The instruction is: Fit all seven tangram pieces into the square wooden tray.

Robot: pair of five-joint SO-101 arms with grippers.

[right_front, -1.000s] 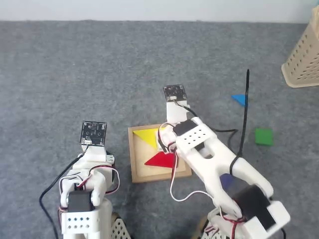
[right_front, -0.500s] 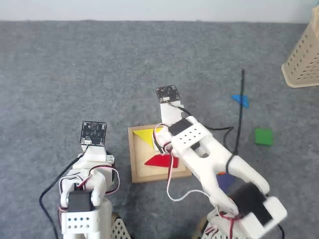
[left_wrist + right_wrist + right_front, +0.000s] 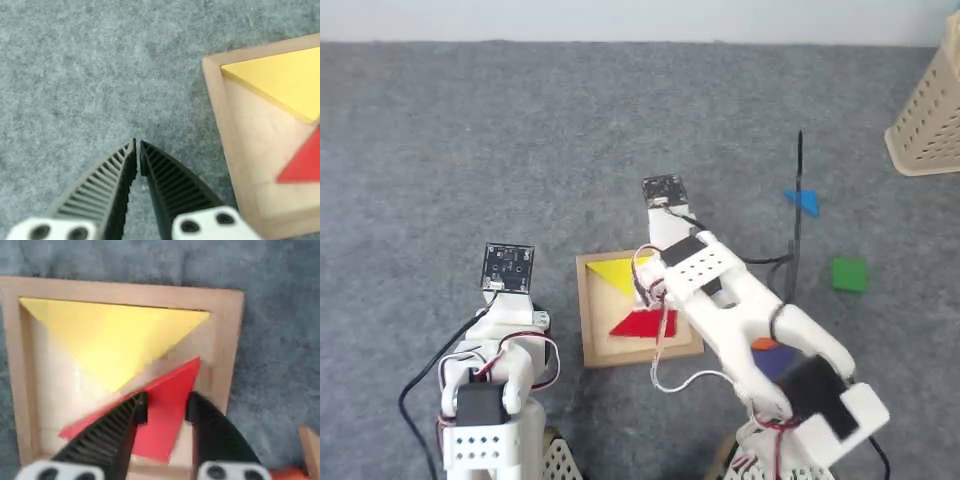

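The square wooden tray (image 3: 592,345) lies on the grey carpet between the arms. A yellow triangle (image 3: 112,335) fills its far part. A red triangle (image 3: 165,425) rests slanted just below the yellow one, and my right gripper (image 3: 166,407) is open over it. My left gripper (image 3: 137,145) is shut and holds nothing, low over the carpet beside the tray's (image 3: 215,95) left rim. To the right on the carpet lie a blue triangle (image 3: 803,200) and a green square (image 3: 849,274). An orange piece (image 3: 765,344) and a purple piece (image 3: 775,362) peek out under the right arm.
A beige slotted basket (image 3: 930,100) stands at the far right edge. A black cable (image 3: 797,200) rises from the right arm near the blue triangle. Open carpet stretches beyond the tray and to the left.
The right arm has swung slightly left over the tray, and the red triangle stayed where it was. The black cable moved left. The left arm stayed still.
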